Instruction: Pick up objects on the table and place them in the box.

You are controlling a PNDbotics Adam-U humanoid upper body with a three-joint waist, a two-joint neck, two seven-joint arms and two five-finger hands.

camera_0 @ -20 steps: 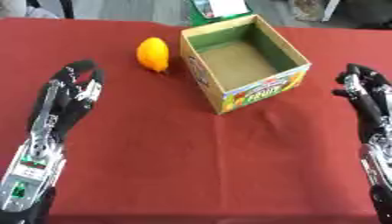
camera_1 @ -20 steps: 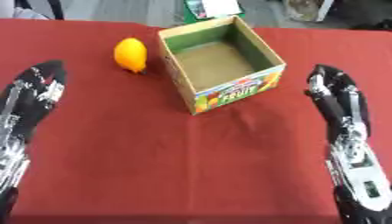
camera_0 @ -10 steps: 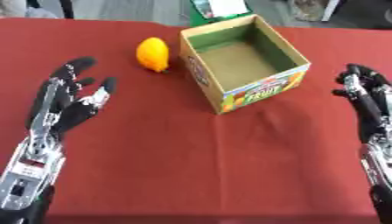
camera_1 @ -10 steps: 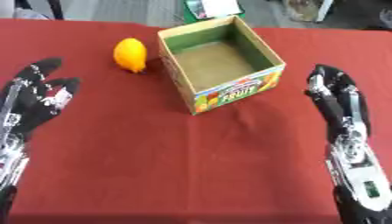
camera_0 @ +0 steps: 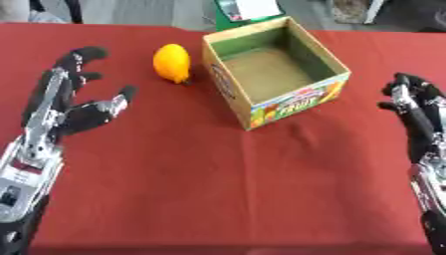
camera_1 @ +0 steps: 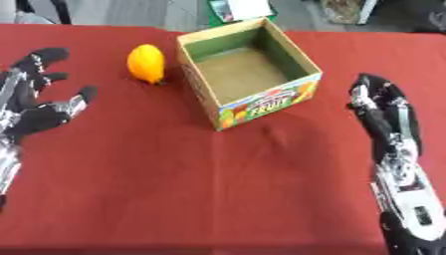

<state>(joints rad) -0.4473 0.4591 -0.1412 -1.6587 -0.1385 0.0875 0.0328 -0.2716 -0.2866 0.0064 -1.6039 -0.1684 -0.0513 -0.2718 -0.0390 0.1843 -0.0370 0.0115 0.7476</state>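
A yellow-orange lemon (camera_0: 172, 62) lies on the red table, just left of an open cardboard box (camera_0: 273, 70) with a fruit print on its front; the box is empty inside. My left hand (camera_0: 71, 107) hovers to the lower left of the lemon, a hand's width away, open with fingers spread and the thumb out towards the fruit. At the right edge my right hand (camera_1: 383, 115) is half closed, fingers curled towards the thumb, apart from the box.
The red tablecloth (camera_0: 226, 189) covers the whole near area. Beyond the far edge stand a green object with a white card (camera_0: 247, 10) and chair or stand legs (camera_0: 52, 10).
My left hand has moved up and its fingers and thumb have spread. The right hand, lemon and box have stayed put.
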